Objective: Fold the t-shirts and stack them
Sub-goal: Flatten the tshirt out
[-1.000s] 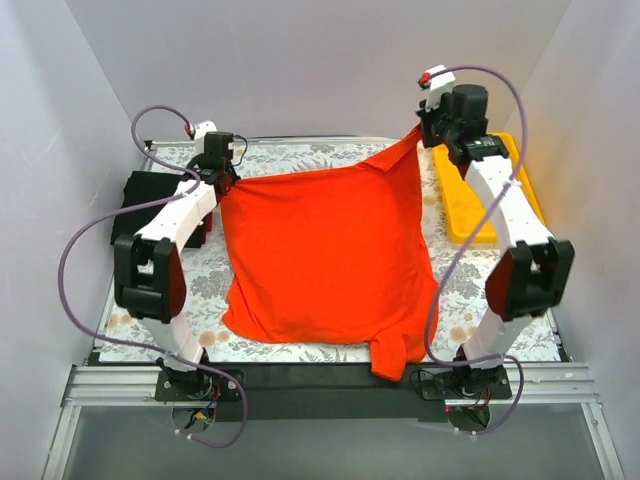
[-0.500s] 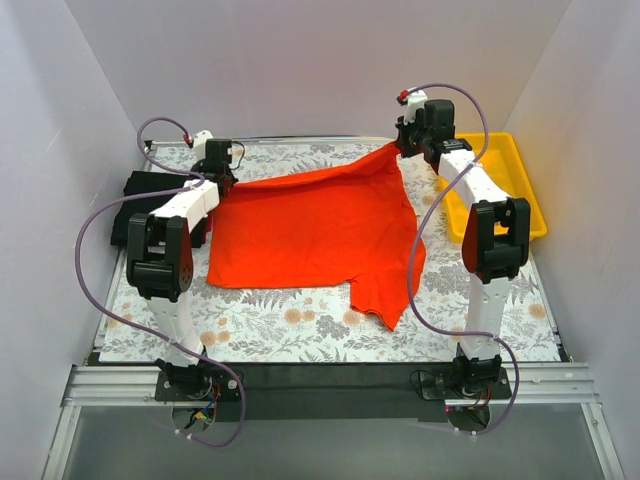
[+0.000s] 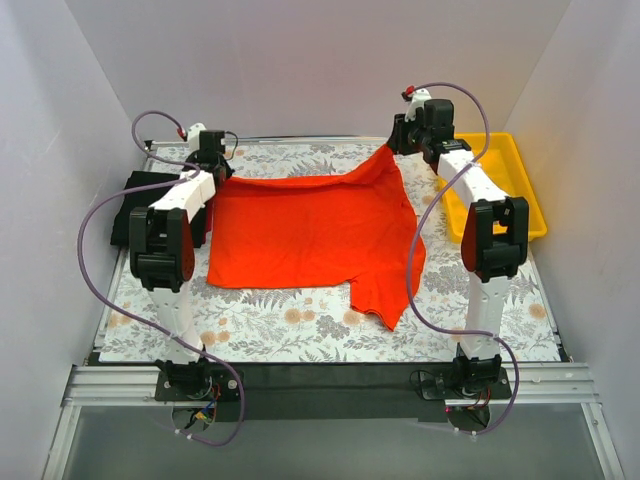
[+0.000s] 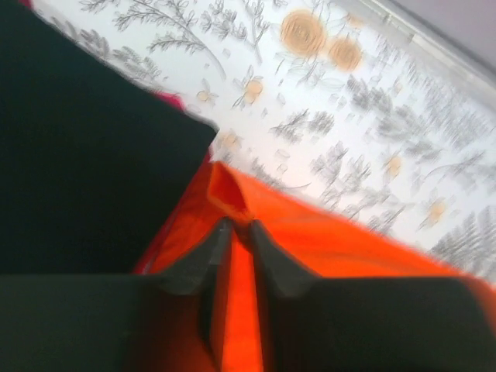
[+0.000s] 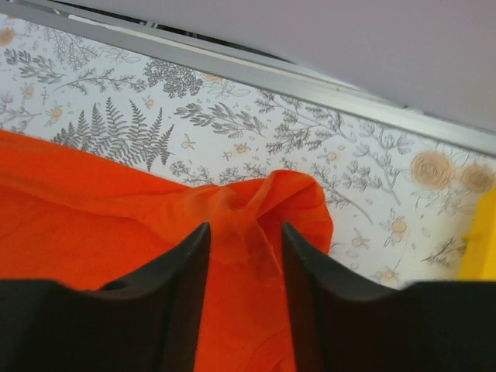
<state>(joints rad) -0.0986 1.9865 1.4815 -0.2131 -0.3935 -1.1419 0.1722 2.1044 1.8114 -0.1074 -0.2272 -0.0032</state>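
Observation:
The orange-red t-shirt [image 3: 310, 225] lies spread on the flowered table, one sleeve pointing to the near side. My left gripper [image 3: 213, 168] is at the shirt's far left corner. In the left wrist view its jaws [image 4: 236, 223] are nearly together, shut on a fold of the orange cloth [image 4: 333, 240]. My right gripper [image 3: 395, 148] is at the far right corner, where the cloth peaks up. In the right wrist view the jaws [image 5: 246, 226] stand apart, with bunched orange cloth [image 5: 93, 201] lying loose between them. A folded black t-shirt [image 3: 140, 195] lies at the left edge and also shows in the left wrist view [image 4: 77, 155].
A yellow plastic tray [image 3: 510, 170] stands at the right of the table, and its edge shows in the right wrist view [image 5: 480, 240]. White walls close in on three sides. The metal rail of the table's far edge [image 5: 232, 66] runs just beyond the right gripper.
Both grippers have lowered the hanging shirt and carried it toward the far edge, so it now lies flat. The left gripper has moved slightly farther back. The right jaws have parted.

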